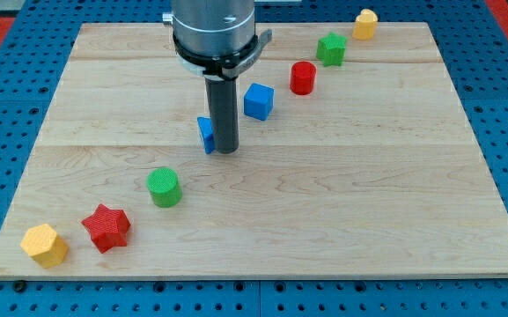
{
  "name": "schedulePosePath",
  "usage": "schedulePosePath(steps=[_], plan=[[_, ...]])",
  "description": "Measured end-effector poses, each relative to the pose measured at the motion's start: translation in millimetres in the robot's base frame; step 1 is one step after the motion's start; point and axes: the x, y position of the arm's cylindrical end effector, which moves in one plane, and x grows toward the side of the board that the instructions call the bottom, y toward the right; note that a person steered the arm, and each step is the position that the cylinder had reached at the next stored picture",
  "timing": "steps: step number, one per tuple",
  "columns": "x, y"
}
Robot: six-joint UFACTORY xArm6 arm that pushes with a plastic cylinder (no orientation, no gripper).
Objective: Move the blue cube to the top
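The blue cube sits on the wooden board a little above the middle. My tip rests on the board below and to the left of the cube, apart from it. A second blue block, shape unclear, is partly hidden behind the rod and touches its left side.
A red cylinder, a green star-like block and a yellow block run toward the view's top right. A green cylinder, a red star and a yellow block run toward the bottom left.
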Motion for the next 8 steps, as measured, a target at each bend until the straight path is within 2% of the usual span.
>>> schedulePosePath(steps=[1,2,5,8], plan=[[-15.6,13.5],[-31.7,52.0],[-85.8,39.3],[-164.3,34.4]])
